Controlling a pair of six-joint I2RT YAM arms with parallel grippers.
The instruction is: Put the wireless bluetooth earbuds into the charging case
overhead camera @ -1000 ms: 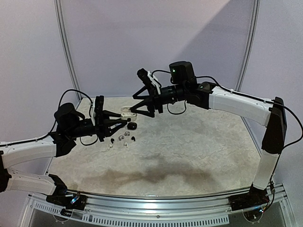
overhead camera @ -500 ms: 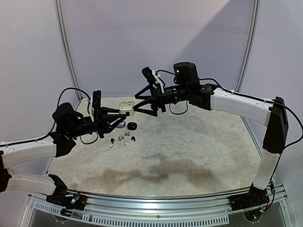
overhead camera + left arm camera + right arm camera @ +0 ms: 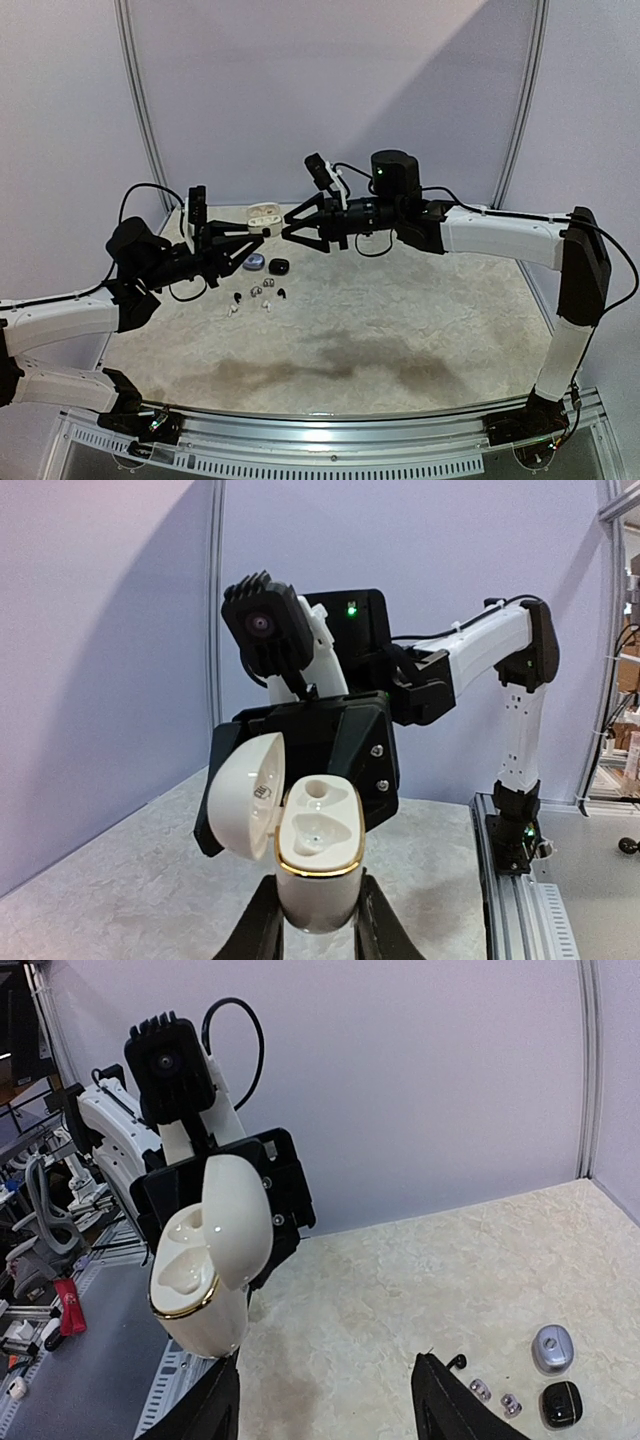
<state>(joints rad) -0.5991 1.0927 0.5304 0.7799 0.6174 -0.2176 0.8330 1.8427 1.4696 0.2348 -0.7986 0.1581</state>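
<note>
Earbuds (image 3: 256, 292): tiny scatter on the table (image 3: 420, 310), below the charging case and slightly nearer my bases; well apart from both my grippers.
Charging case (image 3: 318, 865): white, gold-rimmed, upright, lid swung open, raised off the table.
My left gripper (image 3: 318, 925): clamped on the charging case's lower body.
My right gripper (image 3: 325, 1410): fingers spread, nothing between them; just beside the charging case, facing it.
Grey case (image 3: 552, 1347), black case (image 3: 561, 1401): side by side on the table, under the charging case, next to the earbuds.
Hard to make out: earbud count and colours; too small from above, cropped in my right wrist view.
Hidden: charging case's base, behind my left fingers (image 3: 258, 935).
</note>
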